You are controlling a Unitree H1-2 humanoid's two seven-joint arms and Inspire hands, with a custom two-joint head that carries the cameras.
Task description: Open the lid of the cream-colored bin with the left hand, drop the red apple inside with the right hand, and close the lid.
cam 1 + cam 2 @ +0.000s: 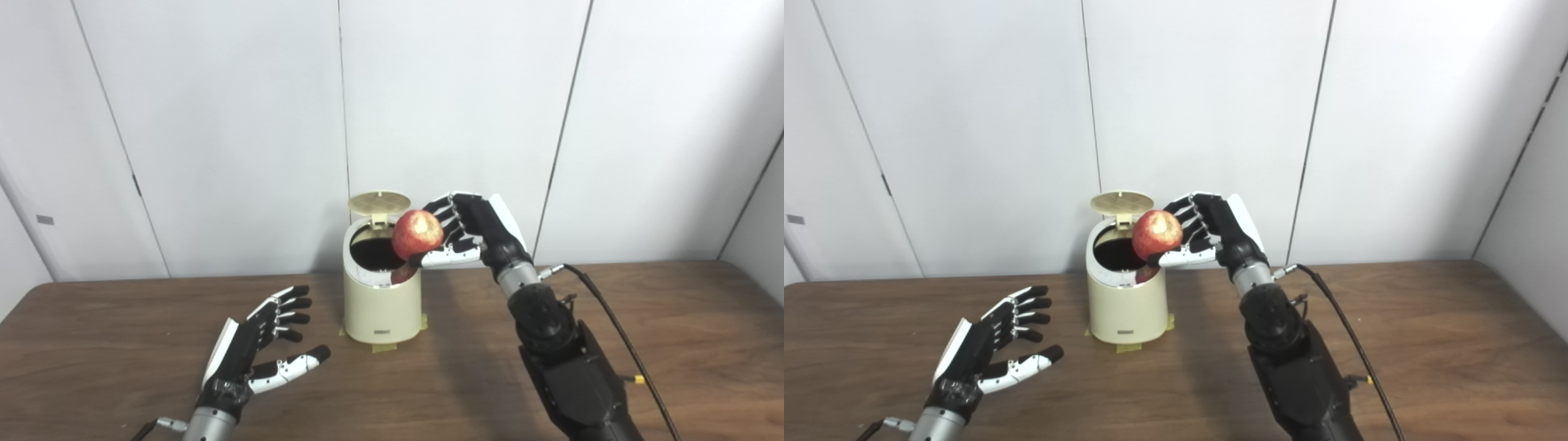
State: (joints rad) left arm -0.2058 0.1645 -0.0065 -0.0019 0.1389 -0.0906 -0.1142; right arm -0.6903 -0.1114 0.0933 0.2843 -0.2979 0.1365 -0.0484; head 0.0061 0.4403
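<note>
**Apple held at the open mouth of the bin**

Apple (417, 234), red with a pale yellowish patch facing the cameras, sits in the grasp of the right hand (471, 236), whose fingers curl behind it and whose thumb lies under it. The fruit hangs at the right rim of the bin's dark opening, partly over the mouth and above the rim; a red reflection of it shows on the shiny ring just below. The cream-colored bin (1127, 306) stands on the desk (674, 343) near the middle of its far edge, with strips of yellowish tape at its base. Its round lid (1121, 201) is tipped up on the hinge at the back, standing almost upright behind the opening and just left of the apple.

The left hand (260, 343) hovers over the desk toward the near edge, to the left of the bin and apart from it. It holds nothing; its fingers are spread and point toward the bin, palm turned inward. A black cable (618, 343) trails from the right wrist down toward the near edge.
</note>
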